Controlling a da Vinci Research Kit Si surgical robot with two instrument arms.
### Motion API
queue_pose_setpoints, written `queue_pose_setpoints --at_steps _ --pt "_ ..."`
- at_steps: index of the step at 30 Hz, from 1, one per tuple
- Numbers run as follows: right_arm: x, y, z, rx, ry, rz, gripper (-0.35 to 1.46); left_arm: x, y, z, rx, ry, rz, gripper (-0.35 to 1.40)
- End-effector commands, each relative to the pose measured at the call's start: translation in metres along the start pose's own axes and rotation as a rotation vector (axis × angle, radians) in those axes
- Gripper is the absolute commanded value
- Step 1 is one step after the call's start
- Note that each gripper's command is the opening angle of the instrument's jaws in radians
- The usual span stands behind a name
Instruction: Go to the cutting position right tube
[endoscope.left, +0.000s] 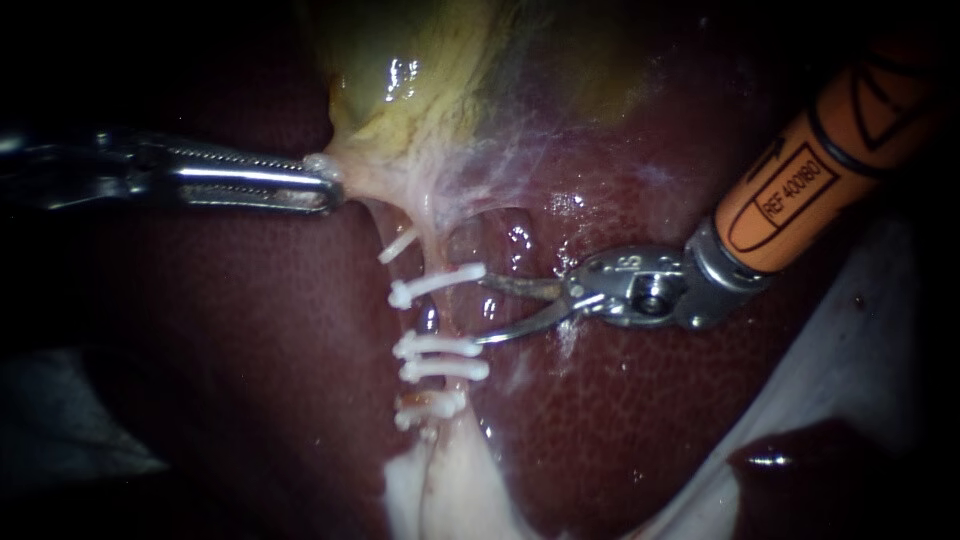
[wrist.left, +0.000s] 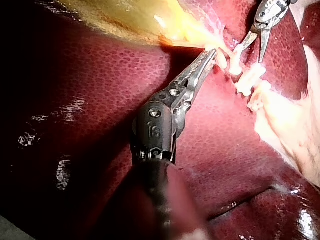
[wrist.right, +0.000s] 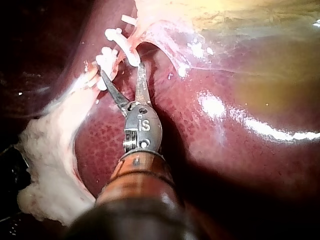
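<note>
- Right tube (endoscope.left: 455, 315), a thin, pale, wet strand, runs from the yellow-green gallbladder (endoscope.left: 420, 80) down over the dark red liver (endoscope.left: 620, 420). The cutting spot is, I judge, the bare stretch between two white plastic clips (endoscope.left: 437, 284).
- It looks soft, slick and limp, so expect it to roll off a blade. Take it squarely, clear of both clips.
- Your right instrument (endoscope.left: 483, 310), orange-sleeved with curved metal blades, has its jaws apart. The tips sit just beside that stretch and grip nothing.
- Your left instrument (endoscope.left: 325, 188), with long serrated steel jaws, is clamped on the gallbladder's pale lower end. That hold seems to tension the tube.
- Behind lies the liver, which likely tears easily, so mind your tips.
</note>
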Motion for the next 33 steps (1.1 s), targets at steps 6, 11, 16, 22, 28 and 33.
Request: queue_pose_setpoints --at_steps 6,11,16,22,28,33 --pt "-0.0003 0.0005 0.0015 0.064 -0.015 -0.007 1.37 0.0 0.0001 0.0 -0.001 0.0 0.0 -0.35" --pt "-0.0008 0.0006 0.0023 0.116 -0.014 0.006 1.35 0.0 0.0001 0.0001 -0.003 0.0 0.0 -0.35" --pt "-0.0008 0.0005 0.0029 0.161 0.0 0.011 1.33 0.0 0.0001 0.0001 -0.003 0.0 0.0 -0.35" --pt "-0.0002 0.0 0.0037 0.213 0.047 0.023 1.3 0.0 0.0002 0.0002 -0.002 0.0 0.0 -0.35" --pt "0.0009 -0.0002 0.005 0.231 0.09 0.034 1.3 0.0 0.0002 0.0002 -0.002 0.0 0.0 -0.35" --pt "0.0019 -0.0003 0.006 0.228 0.122 0.062 1.28 0.0 0.0002 0.0003 -0.001 0.0 0.0 -0.35"
